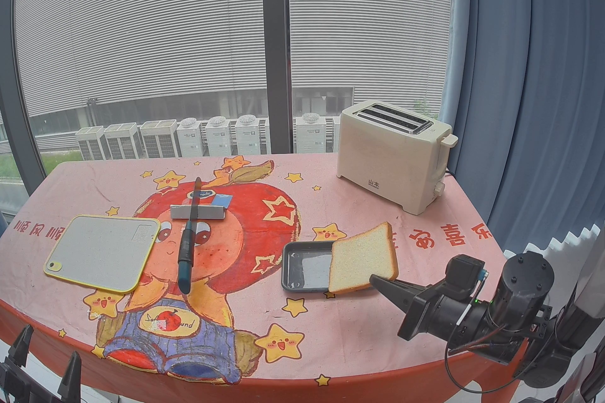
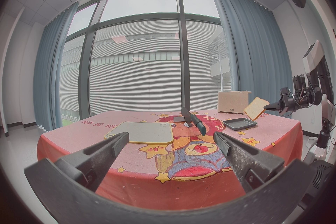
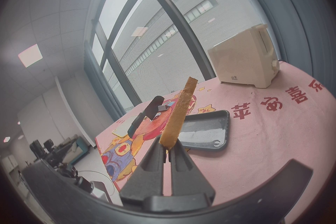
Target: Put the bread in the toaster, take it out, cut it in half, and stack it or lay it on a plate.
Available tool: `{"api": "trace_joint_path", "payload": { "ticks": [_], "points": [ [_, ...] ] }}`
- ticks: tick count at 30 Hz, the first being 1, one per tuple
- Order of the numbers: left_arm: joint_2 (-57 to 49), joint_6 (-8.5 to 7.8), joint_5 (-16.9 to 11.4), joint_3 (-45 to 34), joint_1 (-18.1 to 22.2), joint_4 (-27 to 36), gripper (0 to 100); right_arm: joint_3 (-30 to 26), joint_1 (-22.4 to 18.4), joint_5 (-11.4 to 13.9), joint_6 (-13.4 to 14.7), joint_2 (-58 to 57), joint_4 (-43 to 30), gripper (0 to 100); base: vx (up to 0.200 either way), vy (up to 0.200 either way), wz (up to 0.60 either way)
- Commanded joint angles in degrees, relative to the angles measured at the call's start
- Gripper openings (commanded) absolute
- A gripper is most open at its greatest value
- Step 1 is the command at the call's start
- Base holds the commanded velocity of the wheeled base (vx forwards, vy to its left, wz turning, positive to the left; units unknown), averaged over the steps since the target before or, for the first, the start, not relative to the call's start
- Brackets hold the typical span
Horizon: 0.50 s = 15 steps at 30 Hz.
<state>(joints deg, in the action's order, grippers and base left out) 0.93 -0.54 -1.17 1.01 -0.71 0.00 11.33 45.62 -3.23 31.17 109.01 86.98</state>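
Note:
A slice of bread [image 1: 362, 257] hangs just above the right end of a dark tray [image 1: 304, 266], pinched at its lower edge by my right gripper [image 1: 377, 282], which is shut on it. From the right wrist the bread [image 3: 178, 114] stands edge-on between the fingers [image 3: 154, 160]. The cream toaster [image 1: 394, 154] sits at the back right with its two slots empty. A knife [image 1: 188, 233] lies propped on a small grey block [image 1: 198, 211]. My left gripper [image 2: 171, 146] hangs open off the table's near left side, with nothing in it.
A pale cutting board [image 1: 102, 250] with a yellow rim lies at the left of the table. Blue curtains [image 1: 535, 77] hang close behind and to the right of the toaster. The patterned cloth between tray and toaster is bare.

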Motion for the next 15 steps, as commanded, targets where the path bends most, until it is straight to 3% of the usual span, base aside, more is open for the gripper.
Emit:
{"api": "trace_joint_path", "payload": {
  "ticks": [1, 7, 9, 12, 15],
  "points": [
    [-0.31, 0.01, -0.06, -0.92, 0.0, 0.0, 100, -2.71, 1.32, 0.15, -2.17, 0.42, 2.14, 0, 0.0, 0.0, 0.0],
    [-0.31, 0.01, -0.06, -0.92, 0.0, 0.0, 100, -3.24, 1.4, 0.24, -3.49, 0.24, 2.32, 0, 0.0, 0.0, 0.0],
    [-0.31, 0.01, 0.03, -0.92, 0.0, 0.0, 100, -3.24, 1.05, 0.33, -4.72, -0.11, 2.32, 0, 0.0, 0.0, 0.0],
    [-0.31, 0.01, 0.03, -0.92, 0.0, 0.0, 100, -3.59, 0.61, 0.33, -8.85, -0.38, 2.32, 0, 0.0, 0.0, 0.0],
    [-0.31, 0.01, -0.06, -0.92, 0.0, 0.0, 100, -3.68, 0.61, 0.24, -10.08, -0.46, 2.32, 0, 0.0, 0.0, 0.0]
  ]
}}
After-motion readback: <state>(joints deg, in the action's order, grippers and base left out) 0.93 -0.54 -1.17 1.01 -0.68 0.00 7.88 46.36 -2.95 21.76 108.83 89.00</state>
